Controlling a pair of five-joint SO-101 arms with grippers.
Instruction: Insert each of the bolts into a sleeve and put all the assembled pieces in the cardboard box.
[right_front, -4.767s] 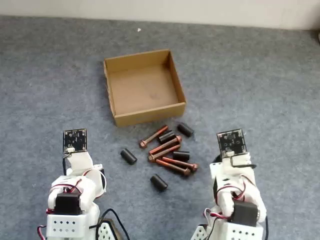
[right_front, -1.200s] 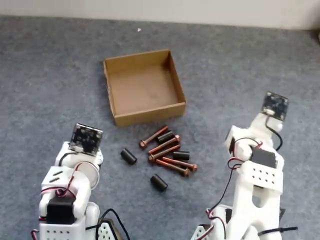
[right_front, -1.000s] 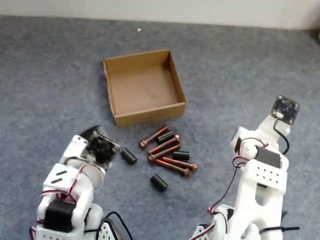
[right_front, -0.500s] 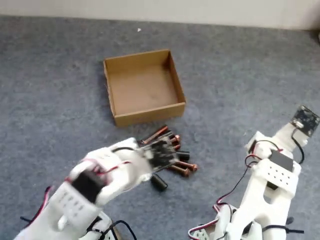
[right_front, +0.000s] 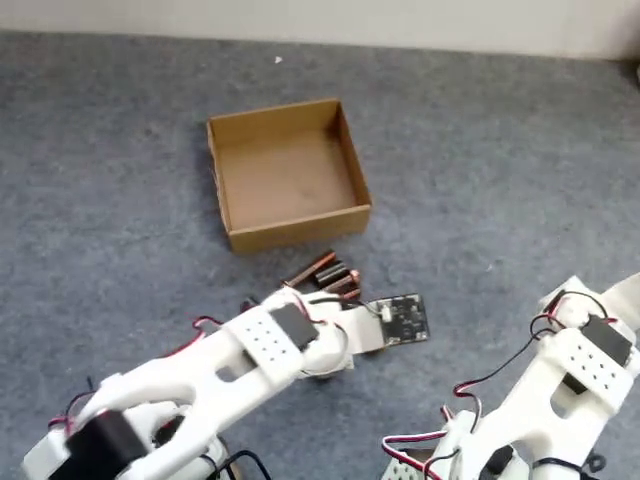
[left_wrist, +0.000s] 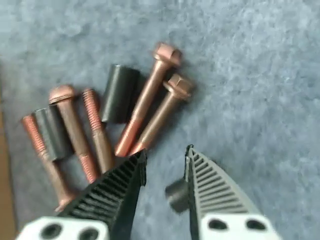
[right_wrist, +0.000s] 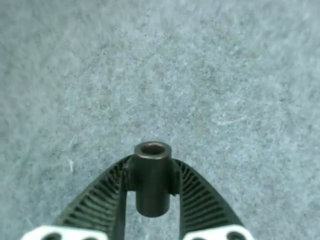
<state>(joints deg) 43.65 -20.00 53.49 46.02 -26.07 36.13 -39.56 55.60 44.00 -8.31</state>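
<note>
Under everything, you have the grey carpeted tabletop (right_front: 500, 150), which runs wide on both sides of the cardboard box (right_front: 300, 228) and on past its far wall. The box sits left of centre toward the far side, open at the top. Its near wall stands just beyond the pile of parts, so the room there is tight.

Your left arm (right_front: 270, 345) stretches from the near left corner across the pile, with its wrist over the right part of the pile. Your right arm (right_front: 585, 365) stands at the near right, against the right edge of the high view and well apart from the pile, with carpet between them.

The left end effector (left_wrist: 165, 155) hangs open just above the carpet, its fingertips beside the threaded ends of the bolts (left_wrist: 150, 97). Five copper bolts lie fanned there, close together and some touching.

One loose sleeve (left_wrist: 120, 93) lies between two of the bolts. A second sleeve (left_wrist: 50, 131) lies against the outermost bolt, and you cannot tell whether the bolt passes through it. A third sleeve (left_wrist: 176, 195) sits just beside one open finger.

The right end effector (right_wrist: 151, 167) is clamped on a black gripped sleeve (right_wrist: 151, 195), whose open bore points away from the wrist, over bare carpet.
</note>
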